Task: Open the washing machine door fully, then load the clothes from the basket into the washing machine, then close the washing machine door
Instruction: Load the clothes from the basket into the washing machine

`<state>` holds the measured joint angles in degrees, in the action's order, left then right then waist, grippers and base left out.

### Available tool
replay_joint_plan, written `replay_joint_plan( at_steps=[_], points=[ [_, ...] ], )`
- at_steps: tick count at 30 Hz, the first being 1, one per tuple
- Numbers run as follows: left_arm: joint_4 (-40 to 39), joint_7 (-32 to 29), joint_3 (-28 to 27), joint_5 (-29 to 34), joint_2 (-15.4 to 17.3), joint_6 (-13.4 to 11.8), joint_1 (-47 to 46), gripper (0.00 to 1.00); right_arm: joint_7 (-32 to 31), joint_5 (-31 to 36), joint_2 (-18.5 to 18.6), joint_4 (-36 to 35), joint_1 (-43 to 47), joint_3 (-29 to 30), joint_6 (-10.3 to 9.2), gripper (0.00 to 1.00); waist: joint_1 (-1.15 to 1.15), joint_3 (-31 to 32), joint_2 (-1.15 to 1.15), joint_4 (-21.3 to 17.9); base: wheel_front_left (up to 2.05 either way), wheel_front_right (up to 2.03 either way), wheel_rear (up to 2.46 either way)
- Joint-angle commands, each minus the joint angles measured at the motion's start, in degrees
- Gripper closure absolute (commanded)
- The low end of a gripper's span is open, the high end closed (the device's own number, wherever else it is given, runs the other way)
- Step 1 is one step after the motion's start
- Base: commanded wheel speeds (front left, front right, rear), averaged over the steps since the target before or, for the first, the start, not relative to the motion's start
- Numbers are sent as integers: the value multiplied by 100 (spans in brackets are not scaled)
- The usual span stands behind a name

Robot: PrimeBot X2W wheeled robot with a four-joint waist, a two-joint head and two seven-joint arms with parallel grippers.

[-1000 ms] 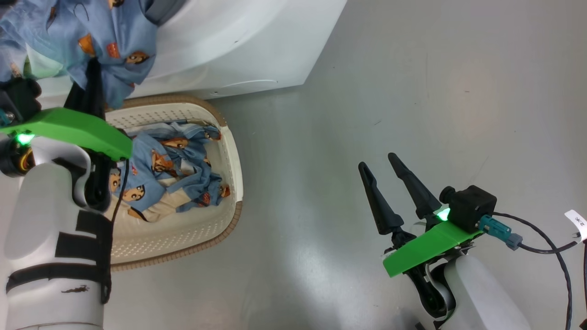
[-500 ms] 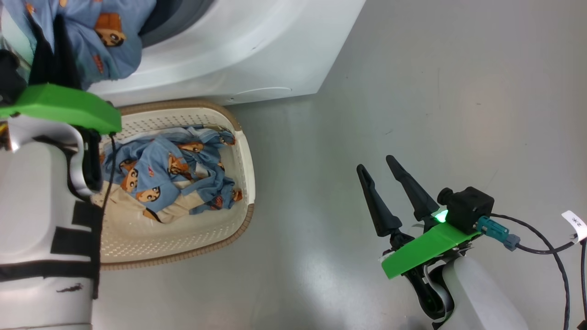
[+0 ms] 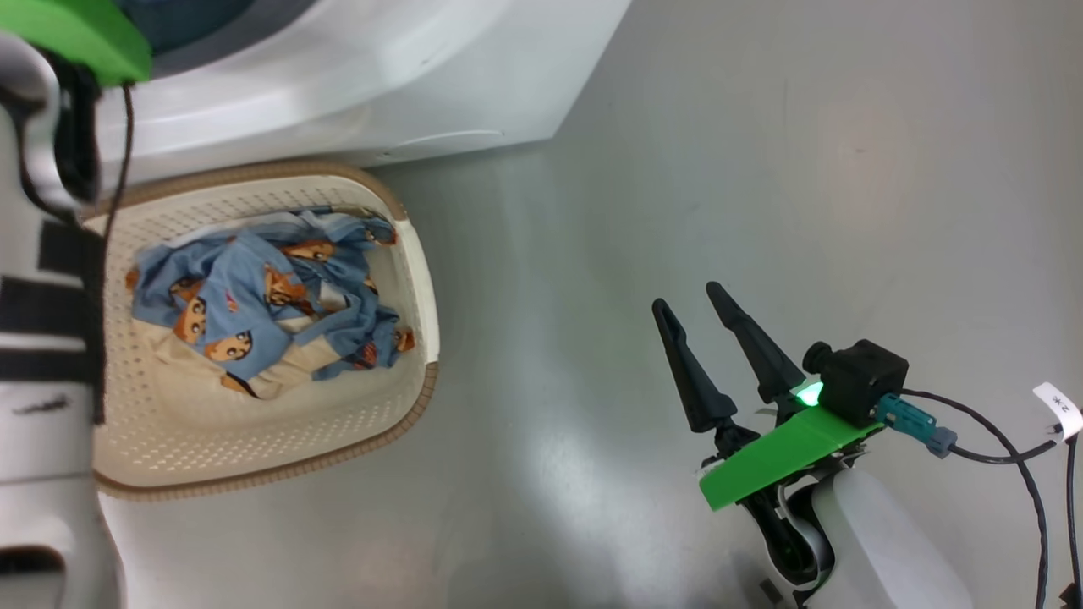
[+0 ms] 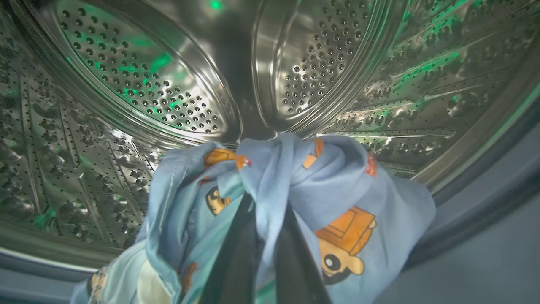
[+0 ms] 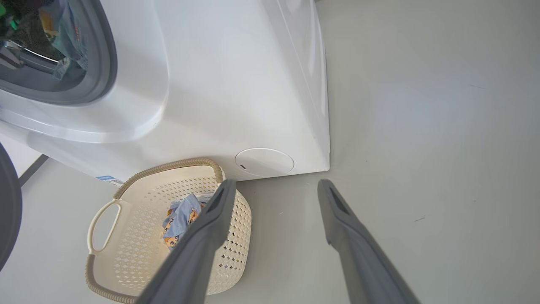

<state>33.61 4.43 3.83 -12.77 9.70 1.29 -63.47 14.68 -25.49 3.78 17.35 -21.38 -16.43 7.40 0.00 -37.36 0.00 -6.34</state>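
In the left wrist view my left gripper [image 4: 263, 211] is shut on a light blue garment [image 4: 337, 190] of the clothes, held inside the steel drum [image 4: 147, 84] of the washing machine [image 3: 338, 85]. The cloth hides its fingertips. More clothes [image 3: 254, 313] lie in the cream basket [image 3: 415, 245] on the floor before the machine. My right gripper [image 3: 685, 298] hovers open and empty over the floor, right of the basket. From the right wrist view I see the machine's open mouth with its grey seal [image 5: 107, 55], the basket [image 5: 168, 165] and a dark rounded edge at the far left, apparently the washing machine door [image 5: 8, 207].
My pale left forearm [image 3: 42, 296] runs up the left side of the head view, over the basket's left part. Grey floor [image 3: 761, 169] stretches to the right of the machine. A black cable [image 3: 998, 440] trails from my right wrist.
My left arm has gone up and forward, carrying the blue garment from above the basket into the drum. The head view has shifted. The right gripper has stayed where it was.
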Motion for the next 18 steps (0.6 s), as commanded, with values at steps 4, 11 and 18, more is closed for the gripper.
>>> replay_joint_plan(
  at_steps=[4, 11, 18],
  points=[
    [275, -281, -30, -7, 328, 83, -505, 100, 32, -92, -77, -124, -13, -196, 9, 0, 0, -305, 0, -159, 0, 0, 0],
    [640, -589, 22, -37, 451, 139, -1226, 100, 32, -96, -84, -168, -77, -223, 9, 0, 0, -747, 0, -219, 0, 0, 0],
    [753, -298, 39, 19, 615, 120, -1862, 100, 32, -155, -88, -168, -97, -400, 9, 0, 0, -1048, 0, -317, 0, 0, 0]
  ],
)
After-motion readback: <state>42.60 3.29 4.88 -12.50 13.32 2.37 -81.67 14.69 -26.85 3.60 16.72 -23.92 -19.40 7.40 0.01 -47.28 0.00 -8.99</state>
